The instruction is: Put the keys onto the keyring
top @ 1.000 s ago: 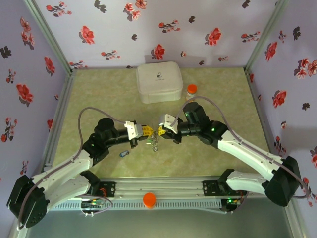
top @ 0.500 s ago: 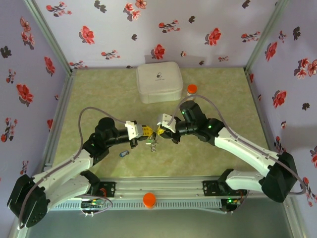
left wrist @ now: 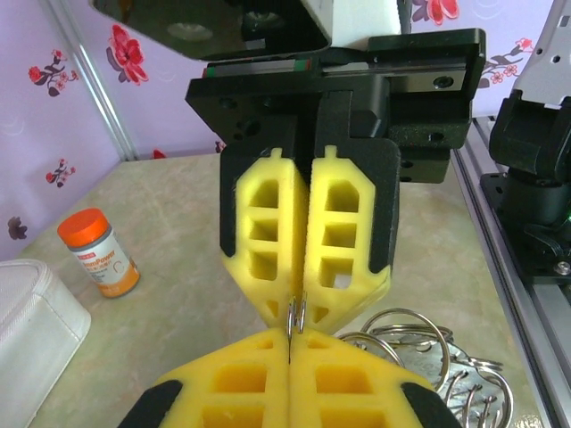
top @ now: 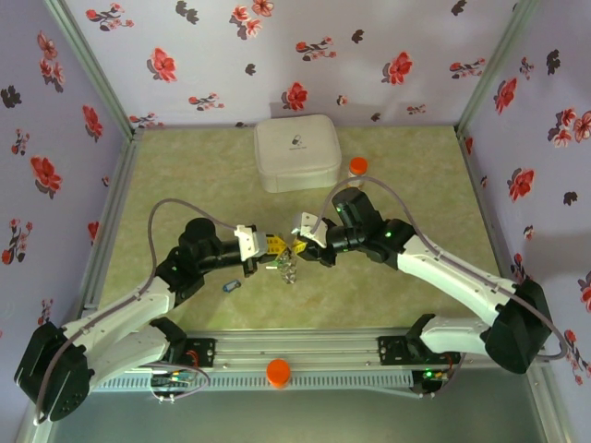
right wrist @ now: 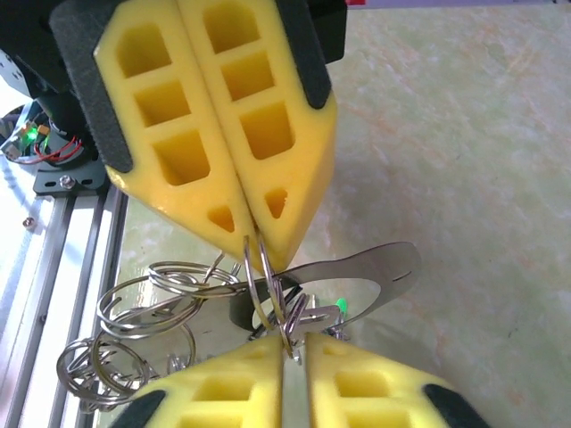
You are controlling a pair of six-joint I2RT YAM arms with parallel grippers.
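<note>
Left fingers (left wrist: 223, 379) clench the keyring and right fingers (left wrist: 348, 223) are slightly open, tip to tip. The right wrist view resolves dangling loops (right wrist: 134, 312) that are blurred from above.

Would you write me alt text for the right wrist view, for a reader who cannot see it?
Two yellow-padded grippers, the left gripper above and the right gripper below, meet tip to tip, the left shut on a thin keyring, the right slightly open. A tangle of metal rings lies lower left, over a pale green table.
</note>
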